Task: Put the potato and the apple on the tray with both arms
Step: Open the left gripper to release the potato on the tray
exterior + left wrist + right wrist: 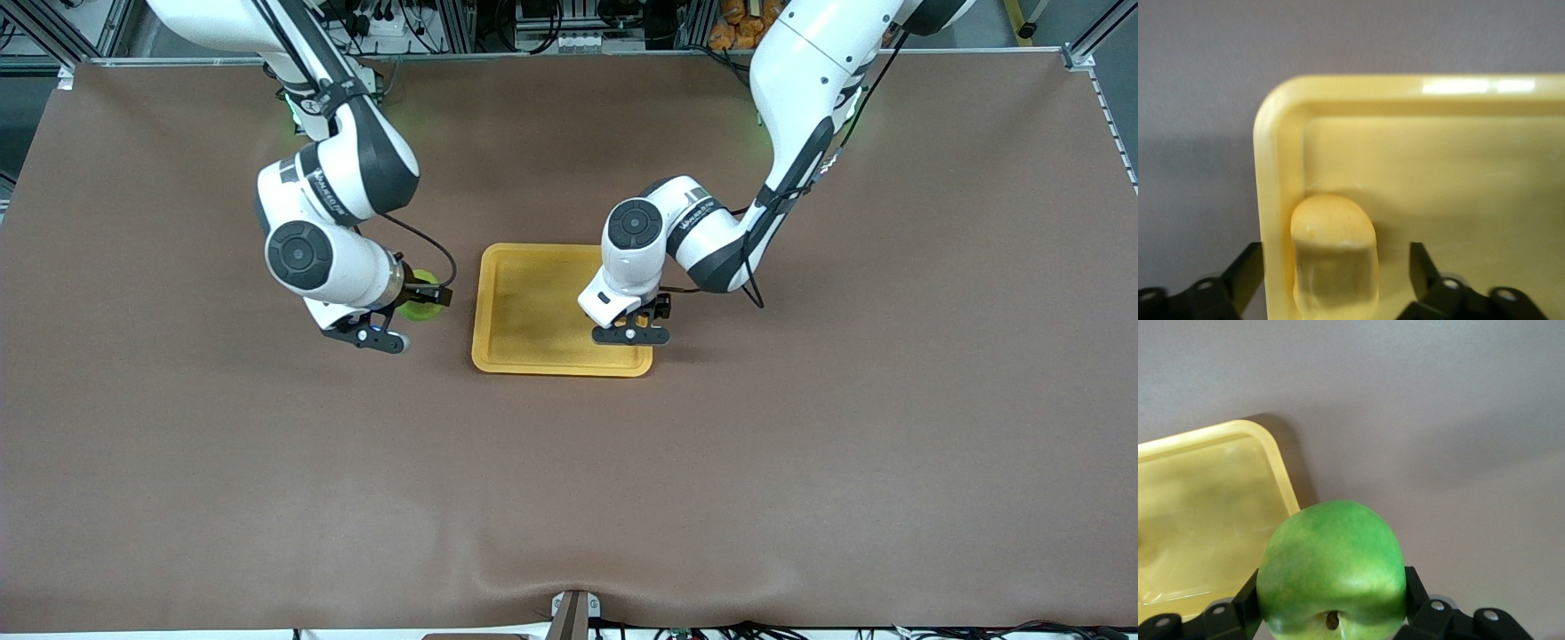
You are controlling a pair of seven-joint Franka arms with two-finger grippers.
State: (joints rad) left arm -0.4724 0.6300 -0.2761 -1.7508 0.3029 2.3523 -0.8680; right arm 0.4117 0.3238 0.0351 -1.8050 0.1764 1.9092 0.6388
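Observation:
The yellow-orange tray (485,307) lies at the table's middle. The pale yellow potato (1335,253) lies in the tray (1275,160), against the rim of a short side. My left gripper (633,325) hangs just over it, and it hides the potato in the front view. In the left wrist view the left gripper (1335,270) is open, its fingers (1246,272) standing clear on both sides of the potato. My right gripper (420,296) is shut on the green apple (412,310), beside the tray toward the right arm's end. The apple (1331,570) fills the right gripper (1331,597), stem dimple toward the camera.
The brown mat (800,444) covers the whole table. Most of the tray floor (1198,513) toward the right arm's end is bare. Aluminium frame rails and cables (551,36) run along the robots' edge.

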